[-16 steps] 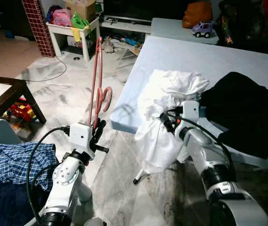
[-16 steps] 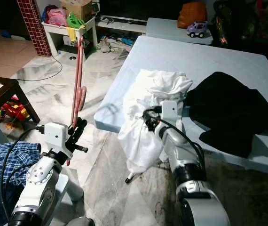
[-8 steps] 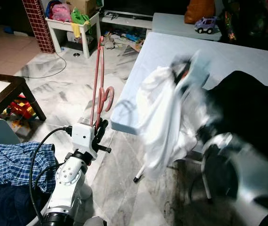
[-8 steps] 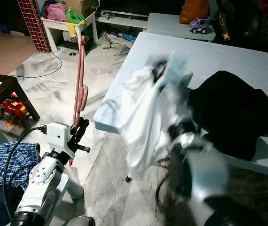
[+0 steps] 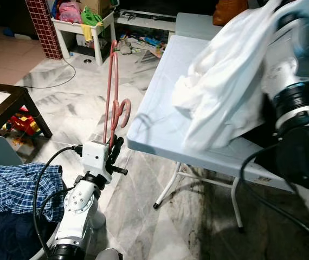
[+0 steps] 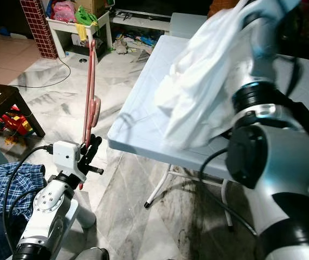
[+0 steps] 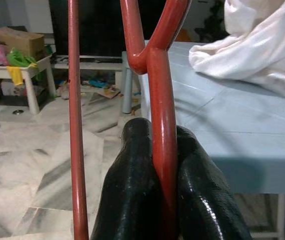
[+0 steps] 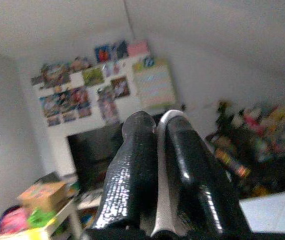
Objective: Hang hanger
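Left gripper point(image 7: 163, 165) clenched on the pink hanger point(image 5: 113, 97), which rises upright toward 12 o'clock from it. Right gripper point(image 8: 160, 137) pinches white cloth point(image 5: 227, 81), raised at 1 o'clock over the pale blue surface point(image 5: 160, 124)

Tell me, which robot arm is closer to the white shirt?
Right. The right gripper has its fingers pinched on the white shirt, lifting it above the table. The left gripper stands apart beside the table, gripping the red hanger.
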Available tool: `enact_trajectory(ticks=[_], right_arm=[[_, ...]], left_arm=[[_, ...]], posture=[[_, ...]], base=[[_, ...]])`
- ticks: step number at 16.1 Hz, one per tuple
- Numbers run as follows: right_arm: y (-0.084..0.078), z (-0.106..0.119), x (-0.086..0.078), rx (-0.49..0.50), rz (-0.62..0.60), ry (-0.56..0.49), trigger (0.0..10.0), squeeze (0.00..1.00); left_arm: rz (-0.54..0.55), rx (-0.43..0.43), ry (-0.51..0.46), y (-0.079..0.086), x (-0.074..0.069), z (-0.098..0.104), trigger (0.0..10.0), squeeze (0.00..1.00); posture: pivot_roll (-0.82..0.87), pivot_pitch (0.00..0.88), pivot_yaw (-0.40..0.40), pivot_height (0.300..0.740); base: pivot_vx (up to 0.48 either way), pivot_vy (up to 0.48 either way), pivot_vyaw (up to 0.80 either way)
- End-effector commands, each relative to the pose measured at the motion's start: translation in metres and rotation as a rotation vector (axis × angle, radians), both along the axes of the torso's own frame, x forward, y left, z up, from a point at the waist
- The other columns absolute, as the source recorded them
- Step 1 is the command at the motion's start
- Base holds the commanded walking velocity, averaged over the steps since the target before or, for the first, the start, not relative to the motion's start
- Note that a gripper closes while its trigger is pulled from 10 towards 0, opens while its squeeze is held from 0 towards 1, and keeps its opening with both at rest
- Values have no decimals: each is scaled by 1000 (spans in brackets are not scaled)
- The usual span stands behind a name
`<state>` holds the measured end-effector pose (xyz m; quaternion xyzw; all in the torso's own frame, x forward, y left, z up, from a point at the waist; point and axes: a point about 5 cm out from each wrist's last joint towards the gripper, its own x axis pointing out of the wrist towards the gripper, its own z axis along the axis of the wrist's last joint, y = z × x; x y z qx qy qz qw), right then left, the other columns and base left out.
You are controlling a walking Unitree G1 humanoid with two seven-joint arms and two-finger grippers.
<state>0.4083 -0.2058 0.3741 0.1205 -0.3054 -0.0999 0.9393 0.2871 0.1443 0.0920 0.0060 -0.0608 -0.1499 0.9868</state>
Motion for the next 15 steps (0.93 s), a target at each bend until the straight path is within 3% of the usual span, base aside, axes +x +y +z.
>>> enact_trajectory(ticks=[1, 4, 5, 6, 7, 8, 9, 10, 13, 15], right_arm=[[-3, 15, -6, -48, -37, -63, 0, 0], [0, 11, -5, -175, -57, -48, 0, 0], [8, -13, 2, -246, -4, 34, 7961, 0], [20, -53, 10, -338, 105, 187, 10000, 569], [22, -64, 12, -358, 133, 233, 10000, 569], [29, -105, 14, -422, 251, 419, 10000, 1000], [31, -128, 13, -474, 314, 509, 10000, 1000], [28, -168, 5, -622, 399, 667, 10000, 1000], [20, -178, 0, -673, 441, 698, 10000, 1000], [8, -169, 0, -658, 407, 658, 10000, 1000]], left_arm=[[3, 3, -1, 0, -1, -1, 10000, 0], [-1, 1, -5, -2, 0, -1, 10000, 0], [-4, -1, -5, -4, 0, -1, 10000, 0], [-8, -4, -3, -6, -1, -2, 10000, 0], [-8, -5, -2, -6, -1, -2, 10000, 0], [-10, -7, 3, -6, -2, -3, 10000, 0], [-13, -8, 7, -7, -3, -4, 10000, 0], [-17, -7, 14, -7, -3, -6, 10000, 0], [-26, -8, 15, -8, -2, -5, 10000, 0], [-35, -9, 14, -10, 0, -4, 10000, 0]], posture=[[186, 44, -91, 740], [175, 49, -94, 740], [176, 50, -96, 740], [178, 53, -97, 740], [178, 53, -97, 740], [172, 59, -98, 740], [172, 59, -98, 740], [166, 60, -96, 740], [146, 62, -89, 740], [138, 60, -87, 740]], base=[[0, 0, 0], [0, 0, 0], [0, 0, 0], [0, 0, 0], [0, 0, 0], [0, 0, 0], [0, 0, 0], [0, 0, 0], [0, 0, 0], [0, 0, 0]])
